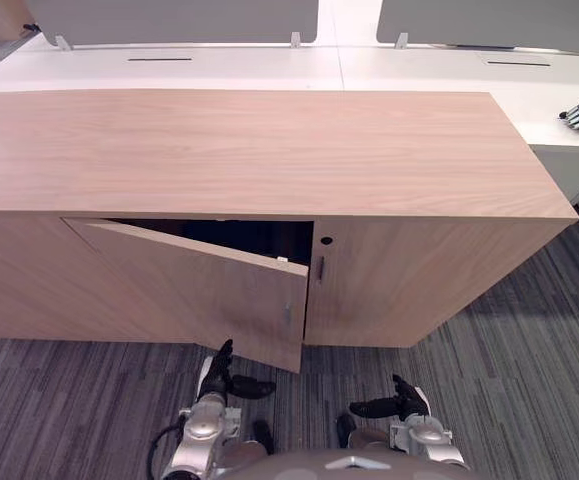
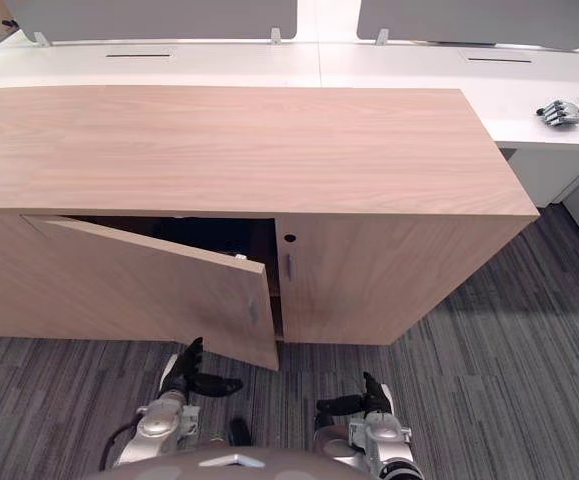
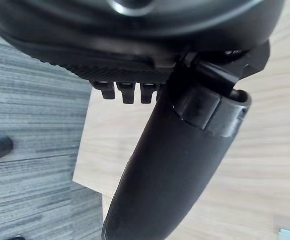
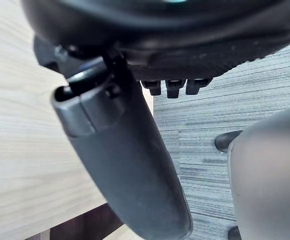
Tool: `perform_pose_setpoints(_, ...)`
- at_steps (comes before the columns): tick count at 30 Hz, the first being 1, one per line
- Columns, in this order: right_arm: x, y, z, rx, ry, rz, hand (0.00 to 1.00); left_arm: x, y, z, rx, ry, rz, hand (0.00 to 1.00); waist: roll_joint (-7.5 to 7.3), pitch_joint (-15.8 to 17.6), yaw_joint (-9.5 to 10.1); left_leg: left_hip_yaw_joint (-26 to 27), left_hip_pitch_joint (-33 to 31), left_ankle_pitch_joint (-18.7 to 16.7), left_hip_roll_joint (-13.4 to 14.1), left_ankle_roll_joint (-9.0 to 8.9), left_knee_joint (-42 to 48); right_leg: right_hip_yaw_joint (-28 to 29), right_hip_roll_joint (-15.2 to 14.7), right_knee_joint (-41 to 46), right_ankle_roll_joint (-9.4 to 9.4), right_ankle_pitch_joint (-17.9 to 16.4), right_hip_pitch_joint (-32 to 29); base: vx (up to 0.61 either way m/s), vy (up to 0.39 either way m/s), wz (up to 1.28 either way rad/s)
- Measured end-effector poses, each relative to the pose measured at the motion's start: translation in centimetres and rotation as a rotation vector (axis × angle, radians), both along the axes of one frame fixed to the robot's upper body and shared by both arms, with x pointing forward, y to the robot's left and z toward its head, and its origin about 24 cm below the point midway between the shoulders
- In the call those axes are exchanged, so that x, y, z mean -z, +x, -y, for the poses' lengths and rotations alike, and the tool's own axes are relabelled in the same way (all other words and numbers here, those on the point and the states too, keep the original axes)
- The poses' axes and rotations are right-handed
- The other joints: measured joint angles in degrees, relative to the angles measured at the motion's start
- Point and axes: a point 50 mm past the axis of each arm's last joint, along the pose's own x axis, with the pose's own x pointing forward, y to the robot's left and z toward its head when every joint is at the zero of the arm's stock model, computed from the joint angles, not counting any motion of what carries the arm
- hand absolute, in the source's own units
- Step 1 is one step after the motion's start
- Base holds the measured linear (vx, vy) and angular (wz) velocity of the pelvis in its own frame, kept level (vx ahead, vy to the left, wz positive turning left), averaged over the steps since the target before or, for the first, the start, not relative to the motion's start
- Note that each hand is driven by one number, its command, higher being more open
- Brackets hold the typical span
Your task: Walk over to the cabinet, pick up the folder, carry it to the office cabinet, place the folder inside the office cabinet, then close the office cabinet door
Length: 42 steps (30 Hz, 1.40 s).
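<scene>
A long wooden cabinet [image 1: 269, 150] fills the middle of the frame, with grey striped carpet [image 1: 509, 350] along the bottom and a white desk [image 1: 269, 65] across the top. The cabinet's left door [image 1: 199, 285] hangs ajar, showing a dark gap behind it (too shadowed to tell whether the folder lies inside). At bottom centre, the left hand [image 1: 217, 378] sits just below the door's lower edge and the right hand [image 1: 401, 402] beside it, both with fingers straight, thumbs out, holding nothing.

Bright even light; dark office cabinet [image 1: 259, 150] interior
</scene>
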Motion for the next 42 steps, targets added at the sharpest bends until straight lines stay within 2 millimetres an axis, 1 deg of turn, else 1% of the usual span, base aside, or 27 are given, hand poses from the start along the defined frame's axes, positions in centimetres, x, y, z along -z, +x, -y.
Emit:
perform_pose_setpoints(5, 0.1, -0.1, -0.1, 0.001, 0.004, -0.004, 1.0, -0.8, 2.0, 0.6, 0.044, 0.009, 0.051, 1.0, -0.56, -0.38, -0.04, 0.02, -0.07, -0.34, -0.15, 0.12, 0.09, 0.03, -0.09, -0.17, 0.34, -0.08, -0.01, 0.04, 0.016, -0.01)
perform_pose_setpoints(7, 0.1, -0.1, -0.2, 0.001, 0.005, -0.006, 1.0, -1.0, 2.4, 0.7, 0.051, 0.014, 0.062, 1.0, -0.76, -0.56, -0.12, 0.08, -0.03, -0.46, -0.15, 0.11, 0.28, 0.09, -0.04, -0.19, 0.14, -0.04, 0.01, 0.06, 0.023, -0.02)
perform_pose_setpoints(10, 0.1, -0.2, -0.2, 0.002, 0.006, -0.008, 1.0, -1.0, 2.3, 0.5, 0.048, 0.021, 0.062, 1.0, -0.83, -0.61, -0.19, 0.46, 0.17, -0.36, -0.08, 0.48, 0.3, 0.48, 0.11, -0.44, 0.12, -0.03, 0.2, 0.06, 0.019, -0.07)
perform_pose_setpoints(13, 0.2, -0.2, -0.2, 0.0, 0.005, -0.018, 1.0, -0.7, 1.9, 0.3, 0.045, 0.024, 0.042, 1.0, -0.79, -0.62, -0.18, 0.71, 1.1, -0.54, 0.07, 0.67, 0.3, 0.69, 0.28, -0.89, 0.11, -0.04, 1.28, 0.02, 0.01, -0.04)
perform_pose_setpoints(16, 0.2, -0.2, -0.2, 0.0, 0.005, -0.019, 1.0, 0.1, 1.1, 0.1, 0.047, 0.018, -0.008, 1.0, -0.73, -0.62, -0.08, 0.85, 1.44, -0.57, 0.15, 0.67, 0.3, 0.79, 0.36, -0.97, 0.09, -0.05, 1.54, -0.01, 0.003, -0.02)
perform_pose_setpoints(19, 0.2, 0.0, -0.2, 0.0, 0.005, -0.018, 1.0, 1.4, -0.7, -0.4, 0.029, 0.015, -0.099, 1.0, -0.66, -0.65, -0.08, 1.39, 1.88, -0.69, 0.21, 0.51, 0.29, 1.26, 0.45, -0.83, 0.06, -0.07, 1.58, -0.03, 0.011, -0.09)
perform_pose_setpoints(21, 0.3, -0.2, -0.2, 0.0, 0.006, -0.031, 1.0, 2.5, -2.5, -0.9, -0.001, 0.008, -0.18, 1.0, -0.65, -0.66, -0.07, 1.64, 2.06, -0.91, 0.2, 0.19, 0.27, 1.48, 0.46, -0.66, 0.05, -0.07, 1.58, -0.03, 0.014, -0.05)
perform_pose_setpoints(22, 0.3, -0.2, -0.2, 0.0, 0.006, -0.031, 1.0, 2.7, -2.9, -1.1, -0.009, 0.007, -0.199, 1.0, -0.65, -0.66, 0.0, 1.74, 2.13, -0.94, 0.21, 0.16, 0.27, 1.57, 0.46, -0.59, 0.05, -0.07, 1.58, -0.03, 0.02, -0.08)
perform_pose_setpoints(24, 0.3, -0.3, 0.0, 0.001, 0.004, -0.033, 1.0, 3.4, -4.5, -1.6, -0.063, -0.009, -0.258, 1.0, -0.54, -0.7, 0.66, 2.71, 2.56, -1.28, 0.26, 0.03, 0.24, 2.42, 0.6, -0.39, 0.07, -0.05, 1.55, -0.01, 0.02, -0.16)
perform_pose_setpoints(26, 0.4, -0.5, 0.1, 0.002, 0.005, -0.042, 1.0, 3.3, -4.5, -1.9, -0.075, -0.003, -0.259, 1.0, -0.41, -0.7, 1.16, 3.35, 2.97, -1.42, 0.28, -0.04, 0.18, 3.08, 0.68, -0.28, 0.08, 0.02, 1.54, 0.0, 0.027, -0.21)
perform_pose_setpoints(30, 0.4, -0.5, 0.2, 0.015, 0.012, -0.043, 1.0, 3.6, -4.8, -2.1, -0.062, 0.013, -0.281, 1.0, -0.06, -0.89, 1.18, 5.2, 3.95, -2.01, 0.38, -0.34, 0.04, 4.65, 0.92, -0.1, -0.21, -0.12, 1.53, 0.0, 0.027, -0.23)
perform_pose_setpoints(33, 0.4, -0.5, 0.2, 0.015, 0.013, -0.043, 1.0, 3.6, -4.9, -1.9, -0.062, 0.008, -0.283, 1.0, -0.06, -0.9, 1.19, 6.23, 4.4, -2.38, 0.52, -0.47, 0.26, 5.45, 1.23, -0.11, -0.28, -0.08, 1.45, 0.02, 0.021, -0.2)
perform_pose_setpoints(37, 0.5, -0.6, 0.3, 0.029, 0.022, -0.047, 1.0, 3.8, -4.9, -1.6, -0.087, -0.014, -0.299, 1.0, -0.09, -0.89, 1.15, 6.71, 4.53, -2.83, 0.91, -0.92, 0.31, 5.54, 1.72, -0.2, -0.28, 0.05, 1.29, 0.04, 0.01, -0.08)
perform_pose_setpoints(42, 0.5, -0.7, 0.3, 0.027, 0.024, -0.049, 1.0, 3.9, -4.9, -1.5, -0.09, -0.018, -0.302, 1.0, -0.14, -0.92, 1.02, 7.93, 4.63, -3.15, 1.91, -1.37, 0.34, 5.28, 2.86, -0.66, -0.76, 0.73, 0.78, 0.03, -0.01, -0.16)
